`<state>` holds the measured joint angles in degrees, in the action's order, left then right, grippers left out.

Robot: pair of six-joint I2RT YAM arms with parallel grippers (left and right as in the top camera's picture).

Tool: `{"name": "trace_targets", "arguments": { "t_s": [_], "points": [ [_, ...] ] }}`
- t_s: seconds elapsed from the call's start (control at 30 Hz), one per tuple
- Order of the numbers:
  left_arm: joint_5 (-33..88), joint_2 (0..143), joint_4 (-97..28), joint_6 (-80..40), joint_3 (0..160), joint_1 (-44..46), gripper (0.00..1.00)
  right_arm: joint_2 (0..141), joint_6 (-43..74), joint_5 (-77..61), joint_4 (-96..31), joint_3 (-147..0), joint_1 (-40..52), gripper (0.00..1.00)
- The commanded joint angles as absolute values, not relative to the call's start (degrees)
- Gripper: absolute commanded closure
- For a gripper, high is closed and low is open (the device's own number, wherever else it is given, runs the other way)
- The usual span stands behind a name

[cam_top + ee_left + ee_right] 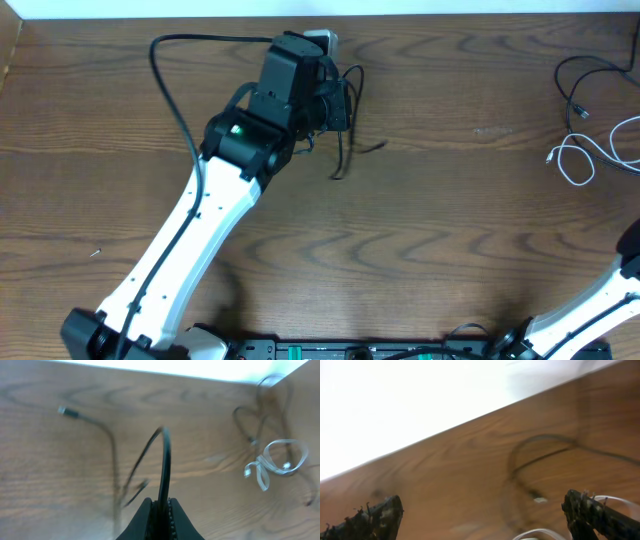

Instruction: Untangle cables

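My left gripper [338, 103] is at the far middle of the table, shut on a black cable [342, 150] whose loop and plug end hang down to the wood. In the left wrist view the jaws [161, 505] pinch this black cable [165, 460], and its plug end [63, 410] lies at the left. A white cable [572, 160] lies coiled at the far right beside another black cable [578, 95]; both also show in the left wrist view, the white cable [280, 457] beside the black one [250, 425]. My right gripper [482, 510] is open and empty above a black cable [535, 460] and the white cable [540, 532].
The left arm's thick black wire [168, 80] arcs over the far left of the table. The table's far edge [450, 14] runs along the top, with white beyond it. The right arm [600, 295] rises from the near right corner. A black base rail [330, 350] lines the front edge.
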<state>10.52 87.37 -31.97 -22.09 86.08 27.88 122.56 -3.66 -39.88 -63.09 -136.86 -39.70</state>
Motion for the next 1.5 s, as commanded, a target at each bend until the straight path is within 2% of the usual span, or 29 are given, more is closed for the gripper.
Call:
{"name": "trace_targets", "arguments": {
  "t_s": [0.0, 0.2, 0.5, 0.83, 0.97, 1.3, 1.47],
  "points": [
    [9.8, 86.3, -29.1, -26.4, 86.3, 27.9, 0.93, 118.3, -13.3, -49.2, -69.4, -138.1, -33.9, 0.01],
    [9.8, 86.5, -23.6, -35.0, 86.3, 26.7, 0.92, 118.1, -23.4, -55.1, -77.6, -137.9, -23.7, 0.01],
    [10.0, 86.5, -19.3, -51.3, 86.3, 22.3, 0.92, 118.1, -23.9, -56.1, -76.8, -137.9, -3.8, 0.01],
    [9.8, 86.5, -17.8, -60.3, 86.3, 20.4, 0.93, 118.3, -23.8, -56.7, -73.8, -137.8, 11.2, 0.15],
    [9.7, 86.5, -17.7, -60.4, 86.3, 20.1, 0.93, 118.3, -23.8, -60.6, -73.9, -137.4, 14.2, 0.25],
    [9.5, 86.5, -17.4, -60.4, 86.3, 20.1, 0.93, 118.3, -21.3, -63.8, -67.3, -129.1, 19.2, 0.59],
    [9.3, 86.5, -17.4, -60.3, 86.3, 20.2, 0.93, 118.3, -20.6, -68.6, -63.6, -126.6, 19.3, 0.62]
  ]
}}
